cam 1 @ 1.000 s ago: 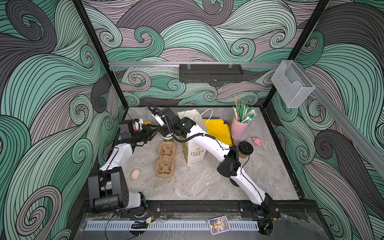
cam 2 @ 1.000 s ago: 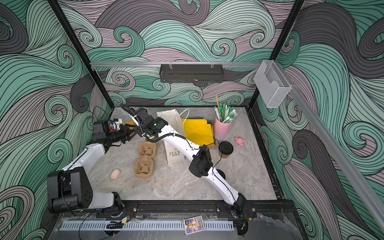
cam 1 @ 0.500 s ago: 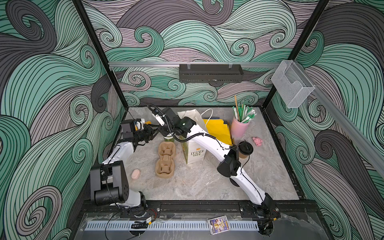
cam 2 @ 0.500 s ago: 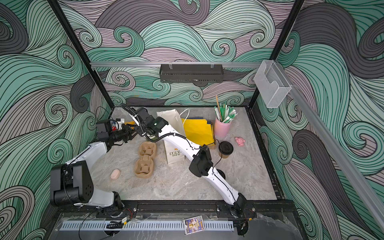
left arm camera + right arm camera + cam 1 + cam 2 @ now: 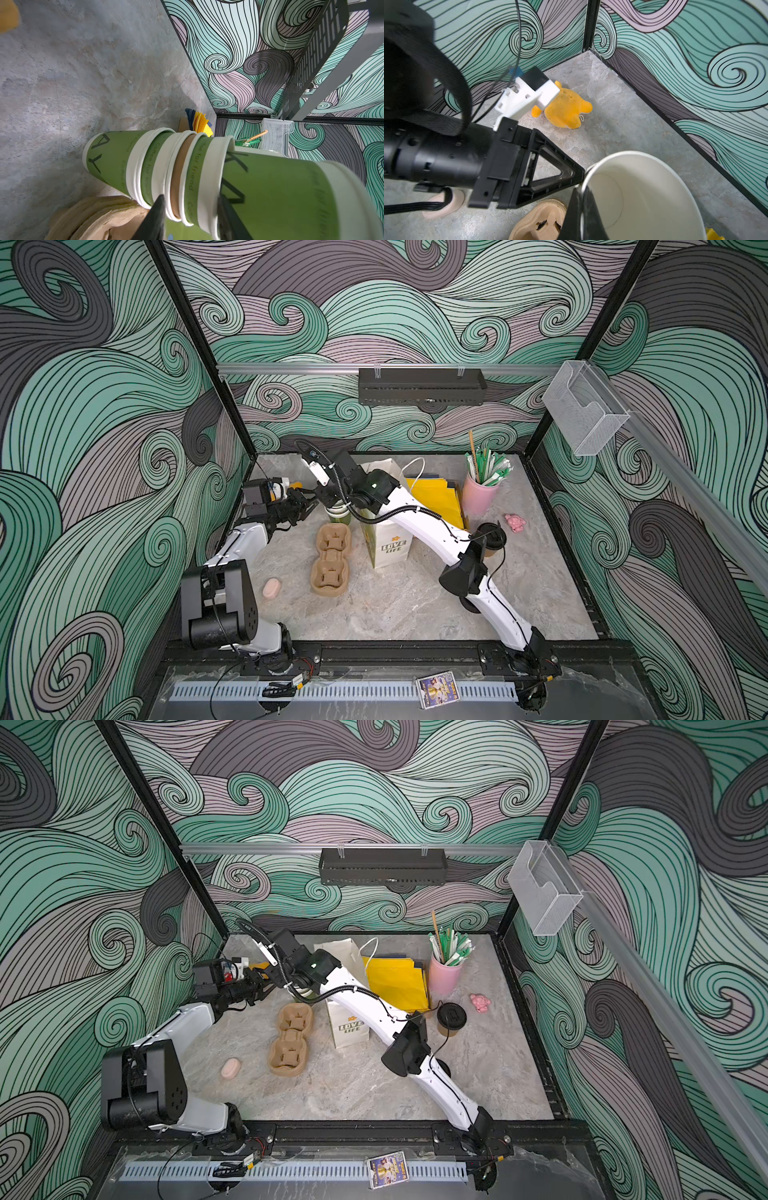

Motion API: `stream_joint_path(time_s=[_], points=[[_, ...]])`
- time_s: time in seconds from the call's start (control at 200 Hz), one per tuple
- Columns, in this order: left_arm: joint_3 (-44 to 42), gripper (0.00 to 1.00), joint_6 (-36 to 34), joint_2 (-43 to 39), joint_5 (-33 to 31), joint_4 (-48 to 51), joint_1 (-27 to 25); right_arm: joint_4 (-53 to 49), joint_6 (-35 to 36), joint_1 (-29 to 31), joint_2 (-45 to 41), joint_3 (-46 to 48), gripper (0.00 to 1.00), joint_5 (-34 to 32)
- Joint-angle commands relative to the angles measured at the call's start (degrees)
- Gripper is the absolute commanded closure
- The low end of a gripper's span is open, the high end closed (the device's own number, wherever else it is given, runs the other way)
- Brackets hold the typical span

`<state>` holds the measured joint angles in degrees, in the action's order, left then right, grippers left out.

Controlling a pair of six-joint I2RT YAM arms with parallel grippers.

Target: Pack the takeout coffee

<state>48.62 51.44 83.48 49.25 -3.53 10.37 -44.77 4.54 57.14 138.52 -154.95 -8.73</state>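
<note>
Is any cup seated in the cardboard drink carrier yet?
No: in a top view both wells of the cardboard carrier are empty, and the lidded brown cup stands apart on the table.

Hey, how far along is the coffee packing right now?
Done: nothing visibly packed yet. The pulp carrier is empty, and the one lidded coffee in view stands on the table outside the paper bag. In hand: the right gripper pinches the rim of the top cup of the nested stack; the left gripper has its jaws beside it lower down. Left: all the packing.
</note>
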Motion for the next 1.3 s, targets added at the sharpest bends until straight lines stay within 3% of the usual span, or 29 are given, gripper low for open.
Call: stream_joint_path(time_s=[0.0,0.405,0.455,0.675,0.785,0.921,1.106,1.296], points=[[1.89,0.57,-1.34,0.00,-0.98,3.42,-0.61,0.96,2.89,0.69,-3.02,-1.58,1.00,-1.19],[4.75,0.50,-2.05,-1.68,-1.08,5.88,-1.03,1.69,9.39,3.78,-8.21,-1.77,1.00,-3.22],[5.33,0.48,-2.05,-4.89,-1.48,6.87,-0.97,1.25,10.11,4.67,-9.36,-1.55,1.00,-3.13],[9.66,0.38,-7.62,-16.81,-14.42,22.65,-0.41,-2.08,10.98,9.13,-17.86,4.51,1.00,-2.24],[8.48,0.36,-9.69,-22.40,-22.54,26.62,0.46,-2.57,9.54,11.75,-25.22,14.37,1.00,-1.71],[5.37,0.33,-10.85,-29.05,-26.25,29.01,1.40,0.88,7.29,15.24,-36.74,33.44,1.00,-2.08],[2.92,0.33,-11.92,-36.12,-27.46,33.92,1.60,10.34,5.38,21.77,-52.29,62.80,1.00,-4.49],[-0.07,0.32,-11.63,-42.58,-26.60,36.55,1.64,15.00,-1.72,24.82,-58.80,82.42,0.99,-4.91]])
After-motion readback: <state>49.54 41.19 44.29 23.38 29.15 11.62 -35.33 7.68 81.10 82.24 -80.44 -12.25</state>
